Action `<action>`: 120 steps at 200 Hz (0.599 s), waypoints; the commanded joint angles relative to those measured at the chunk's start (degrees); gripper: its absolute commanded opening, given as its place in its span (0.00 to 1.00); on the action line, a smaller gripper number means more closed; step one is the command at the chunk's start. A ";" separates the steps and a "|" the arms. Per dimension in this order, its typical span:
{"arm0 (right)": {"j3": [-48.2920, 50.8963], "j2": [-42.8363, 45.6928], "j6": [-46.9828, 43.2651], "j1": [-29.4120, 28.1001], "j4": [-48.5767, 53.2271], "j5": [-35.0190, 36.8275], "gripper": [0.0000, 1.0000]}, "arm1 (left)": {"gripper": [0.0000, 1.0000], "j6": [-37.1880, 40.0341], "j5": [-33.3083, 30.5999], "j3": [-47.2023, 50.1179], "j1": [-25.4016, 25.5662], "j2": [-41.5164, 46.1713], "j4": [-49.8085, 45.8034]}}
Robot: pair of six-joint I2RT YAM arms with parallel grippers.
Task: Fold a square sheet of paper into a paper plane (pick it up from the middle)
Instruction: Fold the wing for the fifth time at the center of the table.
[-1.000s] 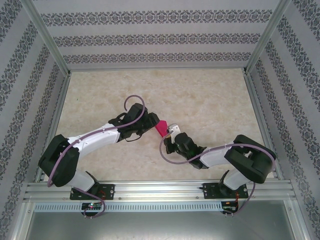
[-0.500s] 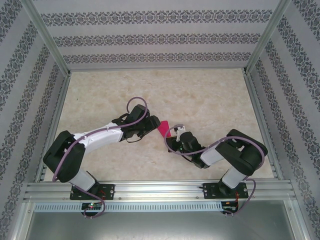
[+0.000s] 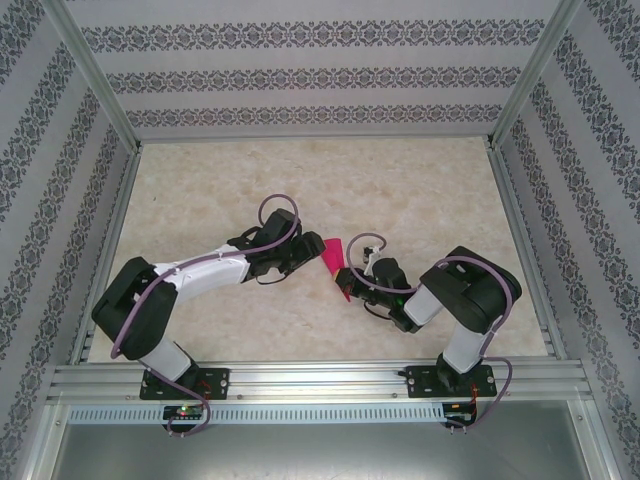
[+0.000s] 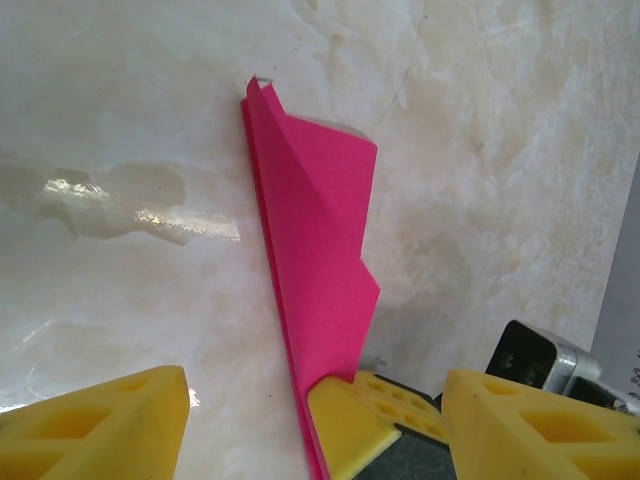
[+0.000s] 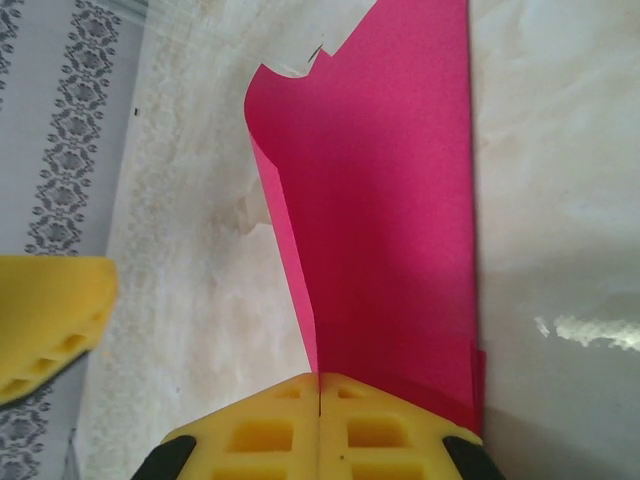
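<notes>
Right hand (image 5: 318, 412) has its fingers pressed together partway along the paper (image 5: 380, 200). The paper is folded into a narrow, layered strip and runs away from that pinch to a stepped, uneven far end. Left hand (image 3: 303, 254) sits just beside the strip with its fingers apart, one on either side and neither touching it. The paper lies between the two hands at the middle of the bench (image 3: 420, 190); whether its edge rests on the surface cannot be told. Against a second ago, the right arm has drawn its elbow in and swung its wrist round. The strip has turned with it and now shows longer from above, slanting from the left hand toward the bench's near edge. The left hand has barely moved and is no wider or narrower. This looks like the right hand re-angling the strip alone for the next crease, with the left waiting. The shape is not yet a dart.
</notes>
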State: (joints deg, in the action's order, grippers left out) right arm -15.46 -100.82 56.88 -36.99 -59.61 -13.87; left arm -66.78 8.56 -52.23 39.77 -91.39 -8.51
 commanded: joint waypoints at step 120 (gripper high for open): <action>-2.02 14.86 -30.31 -8.37 21.63 13.24 0.06 | 0.77 -2.67 1.77 -11.67 -0.83 -13.03 -8.01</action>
State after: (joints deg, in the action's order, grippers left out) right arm -16.14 -88.79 36.77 -42.94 -42.59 -7.99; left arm -67.81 10.41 -62.65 39.75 -104.07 -10.83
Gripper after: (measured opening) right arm 0.059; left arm 0.783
